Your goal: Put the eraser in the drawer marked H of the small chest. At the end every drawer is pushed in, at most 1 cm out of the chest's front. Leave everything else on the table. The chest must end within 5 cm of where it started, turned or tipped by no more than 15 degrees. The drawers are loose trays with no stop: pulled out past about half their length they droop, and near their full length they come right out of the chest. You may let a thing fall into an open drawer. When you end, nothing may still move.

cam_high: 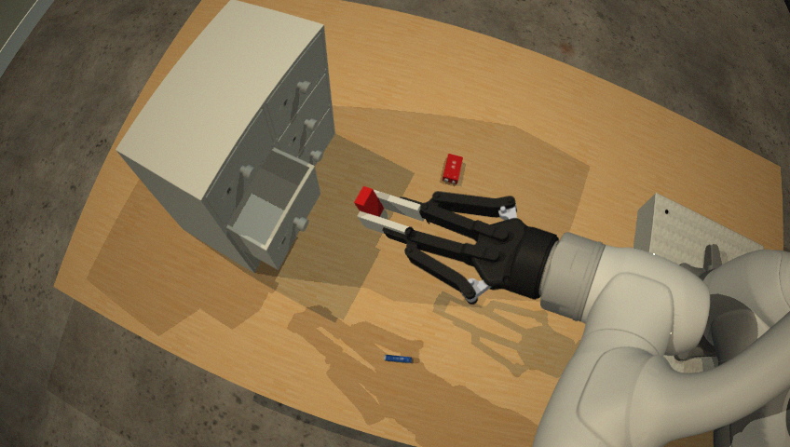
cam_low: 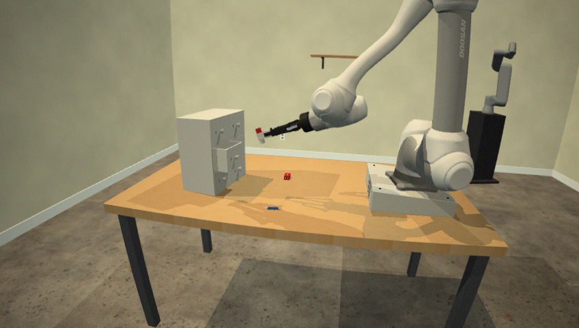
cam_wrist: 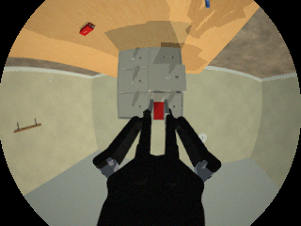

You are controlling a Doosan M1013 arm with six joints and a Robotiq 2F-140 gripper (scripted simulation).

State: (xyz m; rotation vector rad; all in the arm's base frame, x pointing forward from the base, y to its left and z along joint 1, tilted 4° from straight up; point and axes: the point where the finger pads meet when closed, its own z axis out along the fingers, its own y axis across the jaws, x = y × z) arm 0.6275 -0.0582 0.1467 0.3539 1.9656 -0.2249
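Note:
The eraser, a red block (cam_high: 364, 200) (cam_low: 258, 130) (cam_wrist: 159, 111), is held in the air between the white fingertips of my gripper (cam_high: 370, 209) (cam_low: 261, 136) (cam_wrist: 158, 104), which is shut on it. They are in front of the chest (cam_high: 222, 83) (cam_low: 196, 154) (cam_wrist: 133, 75), a little away from it in the top view. One middle-row drawer (cam_high: 257, 215) (cam_low: 221, 160) (cam_wrist: 167, 84) is pulled part way out, and its visible inside is empty. The other drawers look pushed in. The drawer marks are too small to read.
A red block with two metal studs (cam_high: 453, 168) (cam_low: 287, 176) (cam_wrist: 87, 29) lies on the table (cam_high: 443, 66) (cam_low: 162, 211) in front of the chest. A small blue cylinder (cam_high: 398, 358) (cam_low: 272, 208) (cam_wrist: 207, 3) lies nearer the table's edge. Round knobs stick out from the drawer fronts.

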